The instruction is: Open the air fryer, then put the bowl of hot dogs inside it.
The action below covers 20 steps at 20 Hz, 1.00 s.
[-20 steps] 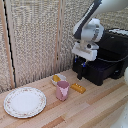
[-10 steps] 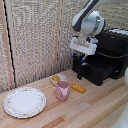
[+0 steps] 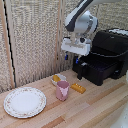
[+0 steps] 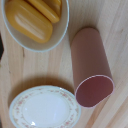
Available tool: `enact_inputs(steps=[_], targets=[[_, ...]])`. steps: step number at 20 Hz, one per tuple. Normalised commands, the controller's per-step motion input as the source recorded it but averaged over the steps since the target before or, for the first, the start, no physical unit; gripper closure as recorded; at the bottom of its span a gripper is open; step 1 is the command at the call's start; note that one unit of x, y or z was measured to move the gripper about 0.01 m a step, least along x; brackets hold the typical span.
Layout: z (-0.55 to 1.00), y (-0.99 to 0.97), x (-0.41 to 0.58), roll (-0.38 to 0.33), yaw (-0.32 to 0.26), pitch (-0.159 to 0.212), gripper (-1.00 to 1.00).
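The black air fryer (image 3: 110,50) stands at the exterior view's right. Its front drawer (image 3: 100,72) juts forward from the body, and the handle (image 3: 79,70) sticks out of the drawer's front. The small whitish bowl (image 3: 58,78) with yellow-orange hot dogs (image 4: 30,22) sits on the wooden table behind the pink cup (image 3: 62,90). My gripper (image 3: 75,54) hangs in the air above the table, between the handle and the bowl, touching neither. Its fingers show only in the exterior view. The wrist view looks straight down on the bowl (image 4: 60,35), the cup (image 4: 92,62) and a plate.
A large floral-rimmed plate (image 3: 25,101) lies at the exterior view's left and also shows in the wrist view (image 4: 45,107). A chunky yellow-orange piece (image 3: 77,88) lies between the cup and the fryer. A woven screen stands behind the table.
My arm has drawn away from the fryer's handle and moved toward the exterior view's left, ending above the area near the bowl. Nothing on the table has moved.
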Motion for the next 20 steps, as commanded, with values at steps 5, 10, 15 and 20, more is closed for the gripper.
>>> enact_inputs(steps=[5,10,15,20], targets=[[-0.21,0.06,0.0,-0.017,0.304,-0.001,-1.0],[-0.3,0.16,0.0,-0.04,0.26,-0.024,-1.0],[-0.35,0.19,0.0,-0.107,0.22,-0.036,-1.0],[-0.32,0.05,0.0,-0.183,0.227,-0.037,-1.0]])
